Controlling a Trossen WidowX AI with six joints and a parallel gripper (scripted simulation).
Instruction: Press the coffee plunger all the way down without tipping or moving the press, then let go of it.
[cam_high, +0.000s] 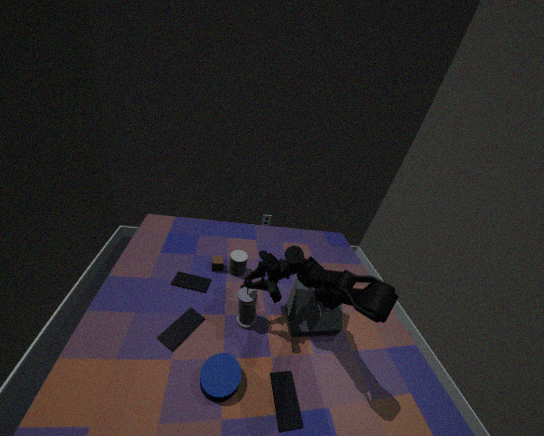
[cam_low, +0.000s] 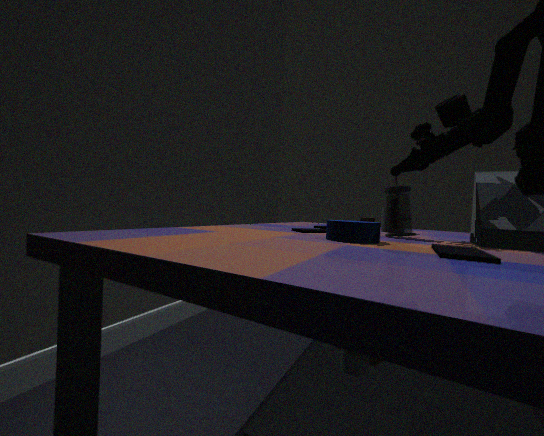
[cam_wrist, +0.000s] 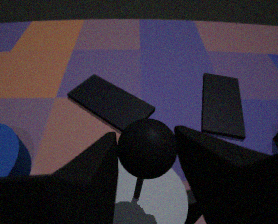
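Note:
The coffee press (cam_high: 247, 309) (cam_low: 398, 210) stands upright on the table, a grey cylinder with a pale lid (cam_wrist: 172, 192). My gripper (cam_high: 247, 284) (cam_low: 395, 171) (cam_wrist: 145, 137) is shut on the round black plunger knob (cam_wrist: 147, 150), with one finger on each side of it. A short length of thin dark rod (cam_wrist: 138, 189) shows between the knob and the lid, so the knob is a little above the lid. The inside of the press is too dark to make out the filter. The lower part of the press is hidden in the wrist view.
A blue round object (cam_high: 220, 376) (cam_low: 353, 232) (cam_wrist: 7, 150) lies near the press. Black flat blocks (cam_high: 181, 329) (cam_high: 191, 282) (cam_high: 286, 400) lie around it. A white-topped can (cam_high: 238, 263) and a small orange-brown cube (cam_high: 217, 263) stand behind. A grey box-like object (cam_high: 315, 325) is right of the press.

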